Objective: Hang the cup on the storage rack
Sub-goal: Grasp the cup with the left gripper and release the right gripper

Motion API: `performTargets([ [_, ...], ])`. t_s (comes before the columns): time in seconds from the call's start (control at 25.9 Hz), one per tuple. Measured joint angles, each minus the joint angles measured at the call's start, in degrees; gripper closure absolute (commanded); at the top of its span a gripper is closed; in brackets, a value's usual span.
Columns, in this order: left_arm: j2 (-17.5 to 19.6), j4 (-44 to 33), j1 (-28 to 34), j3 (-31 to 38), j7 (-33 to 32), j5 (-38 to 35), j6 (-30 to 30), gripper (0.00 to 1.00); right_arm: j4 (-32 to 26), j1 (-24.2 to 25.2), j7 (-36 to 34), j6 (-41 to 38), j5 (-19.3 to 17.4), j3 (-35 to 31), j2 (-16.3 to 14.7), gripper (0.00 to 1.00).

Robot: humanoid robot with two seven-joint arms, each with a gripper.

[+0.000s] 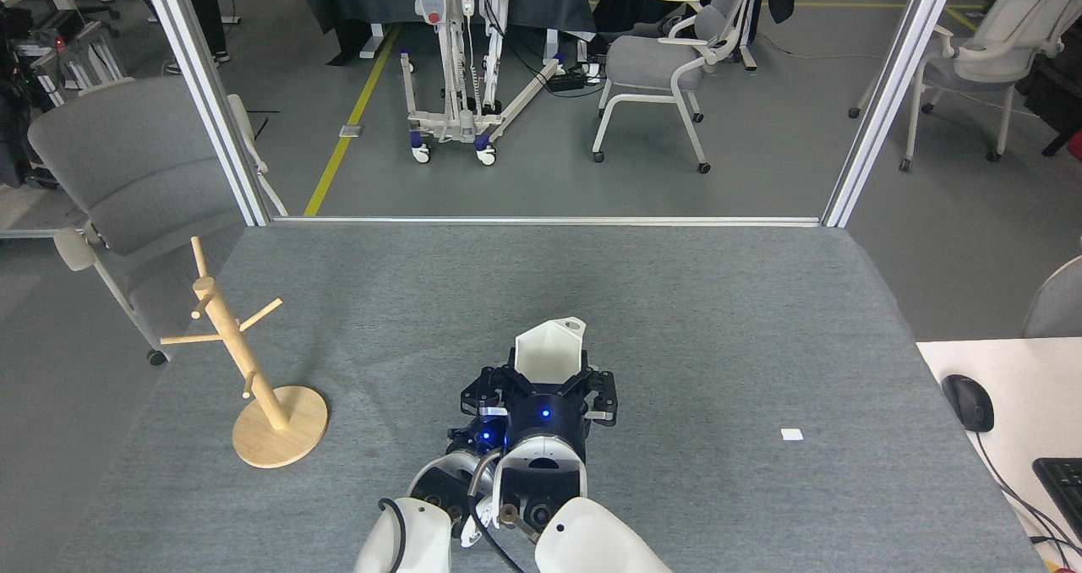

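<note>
The cup (549, 355) sits near the middle of the grey table (718, 302), a little toward the near edge, its hexagonal mouth showing and its tab handle with the round hole pointing to the far right. The right gripper (548, 380) pinches the cup's near side, a black finger on either flank. The left gripper (483, 397) sits just left of and a little nearer than the right one, partly hidden by it; whether it is spread or pressed together cannot be told. The rack (245, 370) stands well apart on the near left of the table, its pole tilted in this view, its pegs bare; the stretch of table between cup and rack carries nothing. A small white tag (791, 434) lies to the right. Off the right edge stand a white desk (997, 387) with a black mouse (968, 402) and a keyboard corner (1061, 484). Beyond the far edge are metal posts (203, 91), grey chairs (659, 57), a wheeled stand (452, 66) and a yellow floor line (351, 117). No writing can be read.
</note>
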Motion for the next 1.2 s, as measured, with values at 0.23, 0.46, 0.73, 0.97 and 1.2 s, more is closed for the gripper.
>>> performTargets([
  [0.23,0.5,0.1,0.1,0.0,0.3,0.1,-1.1,1.00,0.0,0.6,0.0,0.4,0.1,0.0,0.7,0.95],
  [0.46,0.6,0.4,0.2,0.0,0.4,0.2,-1.5,1.00,0.0,0.7,0.0,0.6,-0.1,0.0,0.8,0.92],
  [0.73,0.6,1.2,0.1,0.0,0.6,0.2,-1.7,1.00,0.0,0.7,0.7,0.6,-0.2,-0.1,0.7,0.16],
  [0.97,0.7,1.9,0.0,0.2,-0.4,0.1,-0.6,1.00,0.0,0.5,-1.9,0.5,0.1,-0.3,0.9,0.01],
  [1.2,0.8,2.4,0.1,0.2,0.1,0.0,1.3,1.00,0.0,0.6,-8.5,0.5,-0.2,-0.4,0.6,0.01],
])
